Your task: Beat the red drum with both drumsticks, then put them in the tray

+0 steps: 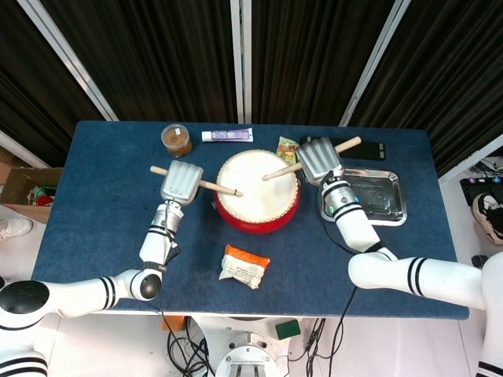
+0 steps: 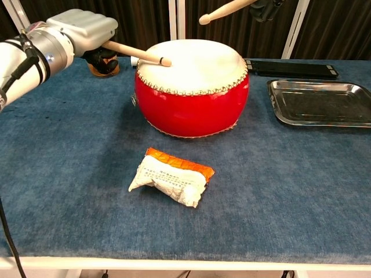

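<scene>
The red drum (image 1: 258,196) (image 2: 191,98) with a white skin stands mid-table. My left hand (image 1: 181,181) (image 2: 81,32) grips a wooden drumstick (image 1: 212,187) (image 2: 136,53) whose tip rests on the left part of the skin. My right hand (image 1: 317,160) grips the other drumstick (image 1: 281,170) (image 2: 223,10), its tip raised above the drum; the chest view shows only the hand's lower edge (image 2: 265,7) at the top. The steel tray (image 1: 366,196) (image 2: 319,103) lies empty to the right of the drum.
An orange-and-white packet (image 1: 244,265) (image 2: 172,176) lies in front of the drum. Behind it are a jar (image 1: 176,140), a tube (image 1: 227,135), a green snack bag (image 1: 288,147) and a black flat device (image 1: 363,148) (image 2: 290,68).
</scene>
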`<state>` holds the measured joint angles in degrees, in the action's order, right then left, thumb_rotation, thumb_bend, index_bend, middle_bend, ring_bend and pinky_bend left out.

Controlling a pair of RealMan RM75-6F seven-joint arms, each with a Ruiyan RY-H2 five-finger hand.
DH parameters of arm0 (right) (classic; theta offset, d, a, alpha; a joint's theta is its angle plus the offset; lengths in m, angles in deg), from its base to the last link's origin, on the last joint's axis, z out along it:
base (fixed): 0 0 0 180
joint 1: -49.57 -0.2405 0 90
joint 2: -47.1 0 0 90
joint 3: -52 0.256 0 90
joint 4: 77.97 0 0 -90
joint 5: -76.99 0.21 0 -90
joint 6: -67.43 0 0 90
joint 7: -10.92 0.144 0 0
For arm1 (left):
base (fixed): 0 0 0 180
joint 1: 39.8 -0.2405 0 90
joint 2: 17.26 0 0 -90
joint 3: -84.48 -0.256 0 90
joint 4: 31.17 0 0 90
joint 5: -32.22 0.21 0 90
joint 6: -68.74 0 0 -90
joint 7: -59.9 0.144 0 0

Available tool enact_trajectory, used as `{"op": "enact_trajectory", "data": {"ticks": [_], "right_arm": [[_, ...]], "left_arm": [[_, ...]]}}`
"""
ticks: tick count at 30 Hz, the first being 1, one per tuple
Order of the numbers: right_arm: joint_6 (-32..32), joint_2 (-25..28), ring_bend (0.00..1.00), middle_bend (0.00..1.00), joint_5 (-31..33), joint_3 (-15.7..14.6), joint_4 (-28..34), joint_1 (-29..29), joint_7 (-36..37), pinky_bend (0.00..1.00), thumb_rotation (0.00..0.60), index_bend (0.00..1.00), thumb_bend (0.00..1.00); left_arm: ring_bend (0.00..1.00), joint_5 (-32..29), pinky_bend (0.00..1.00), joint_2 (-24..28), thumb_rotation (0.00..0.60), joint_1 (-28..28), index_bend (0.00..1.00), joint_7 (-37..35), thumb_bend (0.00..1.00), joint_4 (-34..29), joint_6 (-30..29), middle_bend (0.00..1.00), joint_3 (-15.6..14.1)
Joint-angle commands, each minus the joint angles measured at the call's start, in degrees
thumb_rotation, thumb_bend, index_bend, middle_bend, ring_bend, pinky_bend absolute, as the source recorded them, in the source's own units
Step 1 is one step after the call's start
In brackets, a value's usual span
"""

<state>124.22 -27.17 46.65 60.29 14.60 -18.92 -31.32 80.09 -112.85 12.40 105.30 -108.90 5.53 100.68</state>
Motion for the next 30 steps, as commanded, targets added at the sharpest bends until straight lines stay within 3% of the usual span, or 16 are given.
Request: {"op": "enact_trajectory", "data": {"ticks": [1, 4, 6, 13, 17, 26, 30], "right_arm": [[-2.34, -4.12, 1.0, 1.0, 1.61, -2.76, -4.38, -0.72, -5.09, 0.93, 0.6, 1.0, 1.0], [-2.92, -7.44, 1.0, 1.0, 3.81, -5.3, -7.72, -2.19, -10.58, 0.93, 0.6, 1.0, 1.0], [-2.16, -8.12, 1.0, 1.0, 4.29, -5.17, -8.13, -2.37, -11.44, 0.93, 0.6, 1.0, 1.0], [1.65, -1.28, 1.0, 1.0, 0.54, 0.53, -0.77, 0.55, -3.4, 0.93, 0.6, 1.0, 1.0], [0.91, 0.58, 1.0, 1.0, -1.98, 2.52, 0.66, 2.18, 1.52, 0.93, 0.6, 1.0, 1.0], [-3.06, -7.67, 1.0, 1.0, 2.14, -4.06, -8.54, -0.21, -8.19, 0.93, 0.6, 1.0, 1.0], [-1.96, -6.55, 1.0, 1.0, 1.07, -2.1, -7.28, 1.84, -3.7, 0.93, 0.6, 1.0, 1.0]], "left_arm": [[0.99, 2.64, 1.0, 3.04, 0.6, -0.94, 1.0, -3.46, 0.47, -5.63, -3.89, 1.0, 1.91], [0.99, 3.3, 1.0, 4.52, 0.6, -1.33, 1.0, -4.73, 0.47, -8.67, -4.77, 1.0, 2.75], [0.99, 2.83, 1.0, 4.29, 0.6, -1.06, 1.0, -4.48, 0.47, -8.73, -4.19, 1.0, 2.46], [0.99, -1.07, 1.0, -0.83, 0.6, 1.18, 1.0, -0.28, 0.47, -1.26, 1.08, 1.0, -1.5], [0.99, -0.09, 1.0, -0.72, 0.6, 0.91, 1.0, -1.56, 0.47, -1.59, -1.29, 1.0, -0.28], [0.98, 3.29, 1.0, 5.85, 0.6, -0.9, 1.0, -3.89, 0.47, -11.12, -6.21, 1.0, 2.49], [0.98, 2.96, 1.0, 6.68, 0.6, -1.57, 1.0, -4.94, 0.47, -11.62, -6.33, 1.0, 2.4]]}}
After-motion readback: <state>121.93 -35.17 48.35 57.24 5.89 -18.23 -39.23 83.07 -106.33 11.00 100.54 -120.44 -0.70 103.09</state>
